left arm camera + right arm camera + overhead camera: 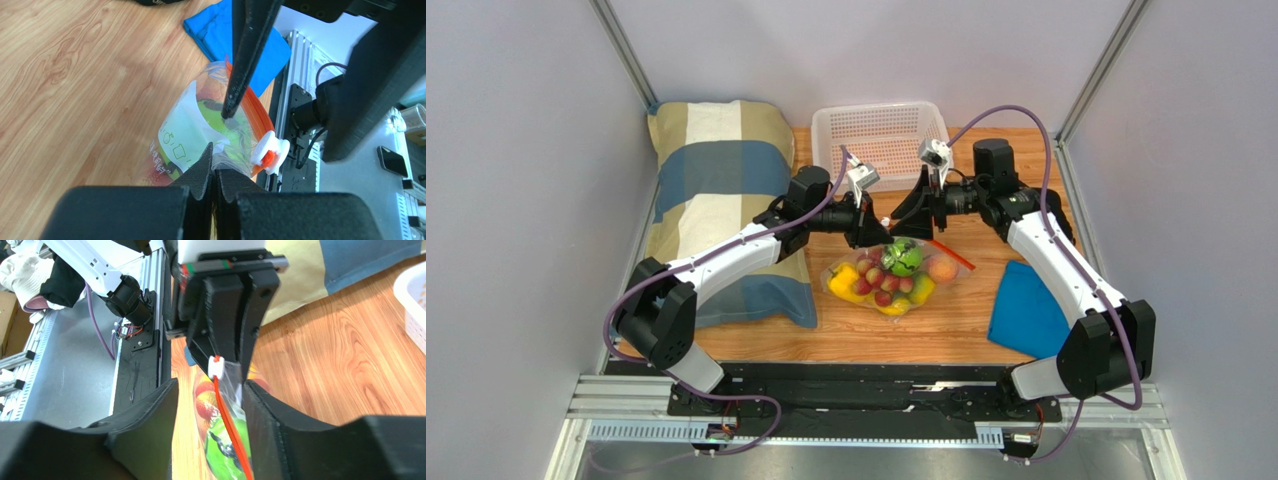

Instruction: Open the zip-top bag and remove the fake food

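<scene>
Top external view: on the wooden surface (946, 335) the zip-top bag (888, 282) lies midway between the arms, with the fake food (904, 257) inside. The left tool (214, 165) is clamped on clear plastic at the mouth. The right tool (210, 386) faces it, jaws spread astride the red-orange zip strip (228, 421). The strip runs from the white slider (216, 368), beside the left tool, back towards the right tool.

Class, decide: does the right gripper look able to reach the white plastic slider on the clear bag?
Probably yes: the right gripper is open astride the red-orange zip strip, white slider just ahead, unobstructed.
</scene>
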Tool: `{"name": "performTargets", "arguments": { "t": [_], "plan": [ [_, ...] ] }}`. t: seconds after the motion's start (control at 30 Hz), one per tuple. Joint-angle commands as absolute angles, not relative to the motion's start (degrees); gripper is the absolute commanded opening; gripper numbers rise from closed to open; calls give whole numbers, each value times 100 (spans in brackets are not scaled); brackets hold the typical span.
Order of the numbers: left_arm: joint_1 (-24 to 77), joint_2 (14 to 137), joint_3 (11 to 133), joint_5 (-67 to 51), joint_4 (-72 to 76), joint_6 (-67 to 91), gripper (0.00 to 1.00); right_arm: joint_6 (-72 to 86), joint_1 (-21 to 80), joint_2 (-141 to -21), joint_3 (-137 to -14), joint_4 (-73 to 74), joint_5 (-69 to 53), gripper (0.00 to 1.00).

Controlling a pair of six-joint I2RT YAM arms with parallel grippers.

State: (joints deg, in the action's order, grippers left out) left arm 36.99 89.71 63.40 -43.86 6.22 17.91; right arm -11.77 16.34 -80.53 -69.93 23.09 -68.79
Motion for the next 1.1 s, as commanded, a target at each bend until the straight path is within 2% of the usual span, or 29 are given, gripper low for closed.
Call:
{"name": "performTargets", "arguments": {
  "t": [0.0, 0.17, 0.33, 0.37, 0.43, 0.57, 0.77, 1.07],
  "plan": [
    [3700, 8701, 6565, -4246, 414, 1811, 0, -1038, 1828, -7928, -7040, 1750, -6733, 56],
    [3709, 8605, 6566, -4210, 369, 1872, 0, -932, 2004, -7910, -6961, 1433, -6381, 56],
    [3709, 8429, 6495, -4166, 387, 1898, 0, -1019, 2048, -8077, -7049, 1503, -6250, 47],
    [3718, 8403, 6504, -4175, 387, 1907, 0, -1063, 2039, -8077, -7049, 1503, -6232, 41],
    [3718, 8385, 6504, -4149, 395, 1942, 0, -1125, 2039, -8138, -7101, 1582, -6310, 21],
    [3718, 8341, 6460, -4061, 474, 2021, 0, -1187, 2048, -8104, -7049, 1679, -6320, 2],
    [3726, 8183, 6267, -3938, 545, 1987, 0, -1485, 2039, -7692, -6716, 2039, -5960, 0],
    [3718, 7910, 6047, -4087, 466, 1881, 0, -1178, 1890, -7172, -6012, 1749, -5748, 0]
  ]
}}
